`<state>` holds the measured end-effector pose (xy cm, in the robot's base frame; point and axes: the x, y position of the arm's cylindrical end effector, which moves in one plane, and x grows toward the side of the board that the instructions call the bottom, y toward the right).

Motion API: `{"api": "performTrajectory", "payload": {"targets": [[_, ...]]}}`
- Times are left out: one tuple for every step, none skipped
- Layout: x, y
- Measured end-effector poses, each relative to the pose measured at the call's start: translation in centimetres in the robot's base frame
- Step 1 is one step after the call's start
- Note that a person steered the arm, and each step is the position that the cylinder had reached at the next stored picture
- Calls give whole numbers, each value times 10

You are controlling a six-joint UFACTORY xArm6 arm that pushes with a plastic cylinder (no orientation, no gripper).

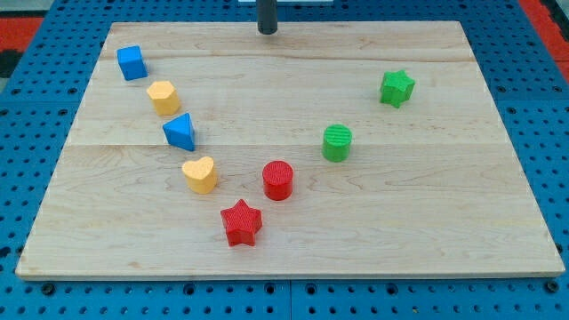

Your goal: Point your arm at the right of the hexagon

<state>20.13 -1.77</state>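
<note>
Red star [241, 222] lowest — my tip [268, 31] upright at top edge, well up-right of yellow hexagon [164, 96].

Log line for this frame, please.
my tip: view's top edge, touching nothing | yellow hexagon: far to its lower left | approach not begun

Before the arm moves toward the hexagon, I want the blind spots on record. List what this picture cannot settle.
- Rod: in the camera view the view's top edge cuts it off; only the short lower end shows, my tip near the board's top edge, far from every block.
- Tip contact: one view; touching or just above the wood cannot be told.
- Yellow hexagon: its far faces are hidden by its own body.
</note>
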Motion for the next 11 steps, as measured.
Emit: {"api": "performTrajectory", "payload": {"targets": [[0,1],[0,1],[0,0],[0,2],[17,2],[43,2],[82,-20],[99,-62],[126,-69],[149,-75],[178,-120]]}}
